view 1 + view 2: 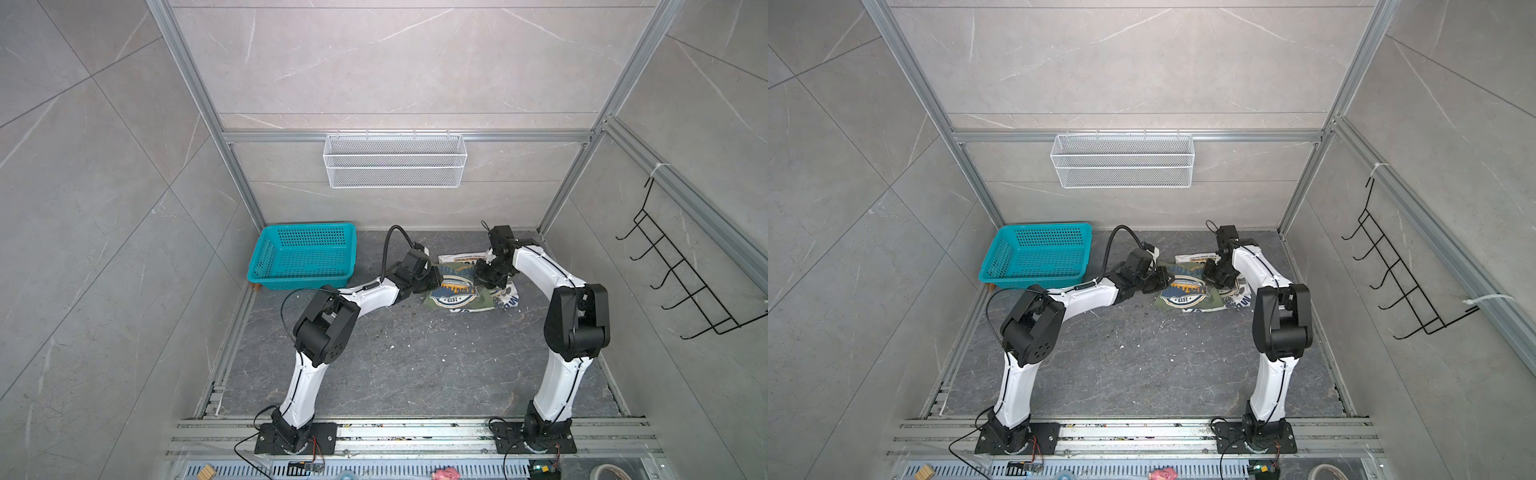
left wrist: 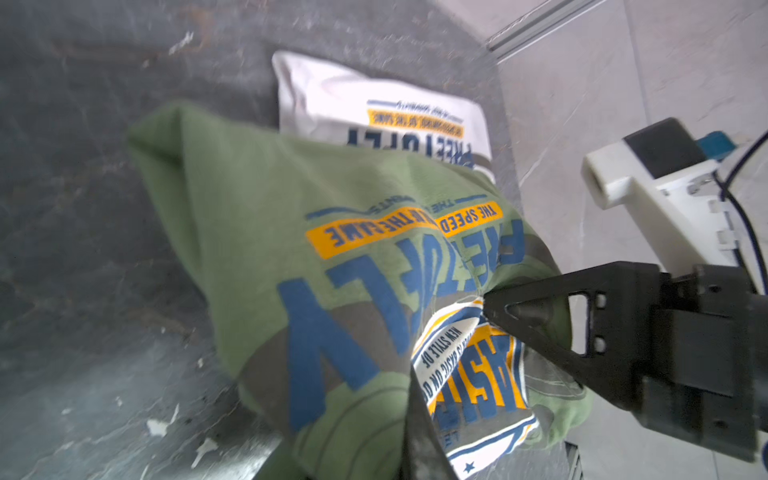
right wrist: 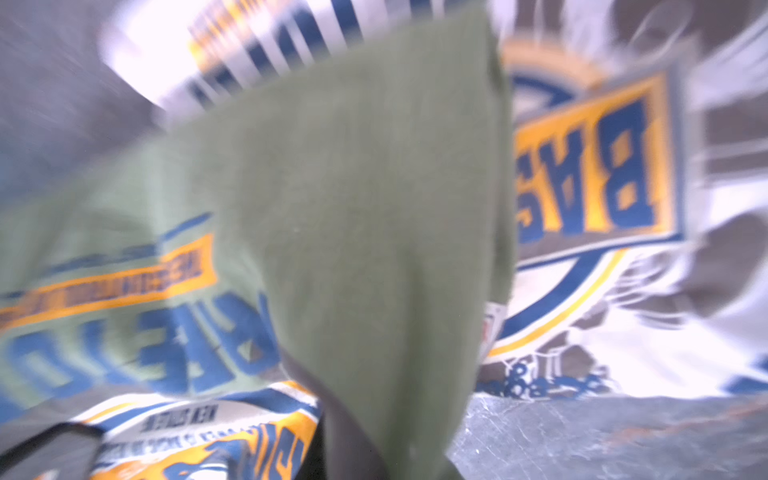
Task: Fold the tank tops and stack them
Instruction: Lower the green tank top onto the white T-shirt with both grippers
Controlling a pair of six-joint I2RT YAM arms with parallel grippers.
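The olive tank top (image 1: 461,293) is held up by both grippers at about 1 o'clock from the table's centre, near the far wall, above the white tank top (image 1: 456,258). In both top views its long axis runs from 9 o'clock to 3 o'clock. The white tank top shows beyond its 12 o'clock edge and again at its 4 o'clock corner, so the two garments overlap but are not squared. The left gripper (image 1: 433,281) stands at the 9 o'clock edge of the olive tank top. In the left wrist view its jaws are closed on a gathered pinch of olive cloth and print, and the cloth hangs from that pinch. The right gripper (image 1: 484,277) stands at about 1 o'clock on the same garment. The right wrist view is blurred, but olive cloth drapes up from a dark finger there, so treat this gripper as clamped on the olive tank top too. Neither arm is nearer; each holds one end of the long axis. Judge the coming move as a joint carry of the held edge across the short axis, along the 12-to-6 line. Keep both grippers level and parallel to the long axis, or the fold is likely to skew. The teal basket (image 1: 305,259) sits well apart at 9 o'clock.
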